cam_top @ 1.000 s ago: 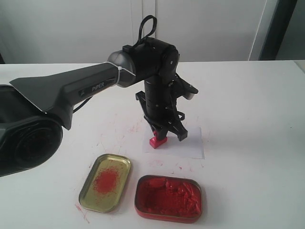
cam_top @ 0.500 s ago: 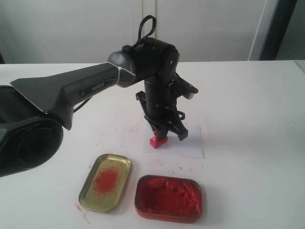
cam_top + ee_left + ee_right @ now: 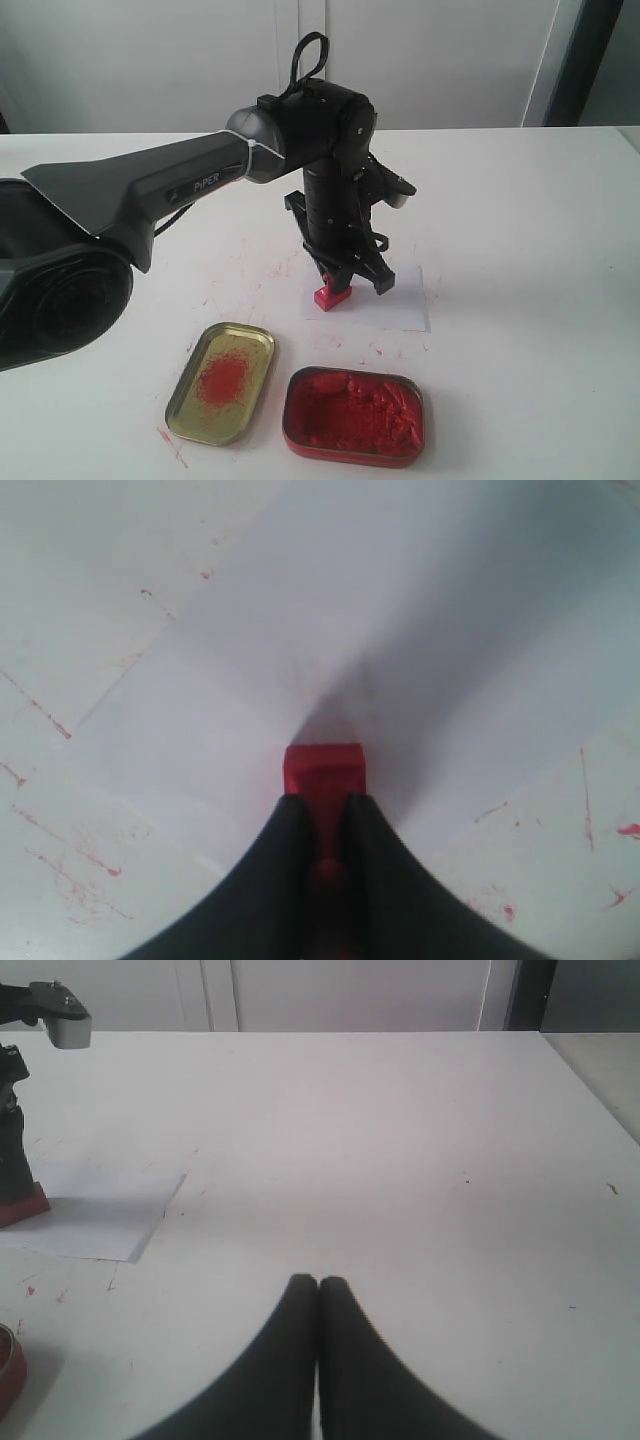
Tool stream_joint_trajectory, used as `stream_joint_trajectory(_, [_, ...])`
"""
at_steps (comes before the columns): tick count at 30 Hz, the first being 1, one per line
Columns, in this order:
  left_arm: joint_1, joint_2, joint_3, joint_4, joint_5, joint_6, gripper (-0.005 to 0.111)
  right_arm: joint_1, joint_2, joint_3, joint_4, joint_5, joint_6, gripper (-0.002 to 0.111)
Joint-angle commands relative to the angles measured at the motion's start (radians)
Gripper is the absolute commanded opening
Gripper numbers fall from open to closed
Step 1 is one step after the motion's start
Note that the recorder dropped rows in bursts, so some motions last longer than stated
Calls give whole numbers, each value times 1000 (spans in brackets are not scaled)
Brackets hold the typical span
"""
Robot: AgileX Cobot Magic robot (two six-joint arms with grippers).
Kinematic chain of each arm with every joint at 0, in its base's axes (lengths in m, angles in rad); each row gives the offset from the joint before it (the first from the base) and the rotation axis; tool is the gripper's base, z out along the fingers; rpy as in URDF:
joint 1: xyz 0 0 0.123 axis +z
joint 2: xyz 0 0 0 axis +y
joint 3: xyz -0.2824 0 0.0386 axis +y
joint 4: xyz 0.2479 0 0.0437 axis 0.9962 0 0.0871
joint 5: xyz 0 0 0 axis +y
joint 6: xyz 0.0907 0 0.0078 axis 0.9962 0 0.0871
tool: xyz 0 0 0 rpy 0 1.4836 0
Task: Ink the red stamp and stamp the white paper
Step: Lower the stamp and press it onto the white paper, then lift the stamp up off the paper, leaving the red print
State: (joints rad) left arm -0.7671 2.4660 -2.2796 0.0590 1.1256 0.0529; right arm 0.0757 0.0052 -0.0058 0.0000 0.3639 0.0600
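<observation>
On the bench the stamping step looks to be in hand. The white paper lies flat, and the red stamp, a small T-shaped block, appears to sit base-down near its left edge. The left fingers pinch its handle. The next move probably calls for a straight lift without dragging. The right fingers, pressed together, hover well apart.

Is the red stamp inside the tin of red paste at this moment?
No, the red stamp is on or just above the white paper, held by the left gripper.
</observation>
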Motion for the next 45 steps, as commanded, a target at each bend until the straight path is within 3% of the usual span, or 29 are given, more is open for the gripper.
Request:
stream_joint_trajectory(1, [-2, 44, 33, -2, 47, -16, 0, -7, -5, 6, 0, -15, 4, 0])
stream_joint_trajectory(12, [-6, -35, 33, 36, 50, -19, 0, -7, -5, 6, 0, -15, 4, 0])
stream_joint_trajectory(45, [-163, -85, 33, 321, 52, -53, 0, -7, -5, 6, 0, -15, 4, 0])
